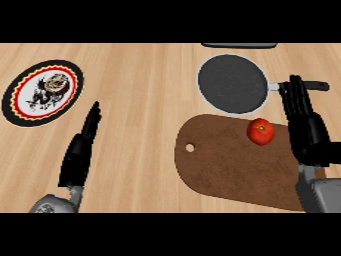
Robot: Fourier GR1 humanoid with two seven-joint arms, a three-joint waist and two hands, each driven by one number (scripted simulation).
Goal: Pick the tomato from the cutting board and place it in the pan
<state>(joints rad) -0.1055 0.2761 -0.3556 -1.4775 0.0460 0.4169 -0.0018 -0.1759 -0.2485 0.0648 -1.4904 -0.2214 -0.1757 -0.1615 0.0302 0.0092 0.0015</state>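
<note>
A red tomato [261,131] lies on the far part of the brown cutting board [225,165]. Just beyond the board sits the dark pan [232,82] with a pale rim, its handle pointing right. My right hand [306,127] stands open with straight fingers just to the right of the tomato, a small gap between them, its fingertips reaching up beside the pan's handle. My left hand [81,150] is open at the lower left, fingers straight, far from the board.
A round decorated plate [44,92] with a black and red rim lies at the far left. A dark object's edge [239,45] shows at the top behind the pan. Bare wooden counter lies between the plate and the board.
</note>
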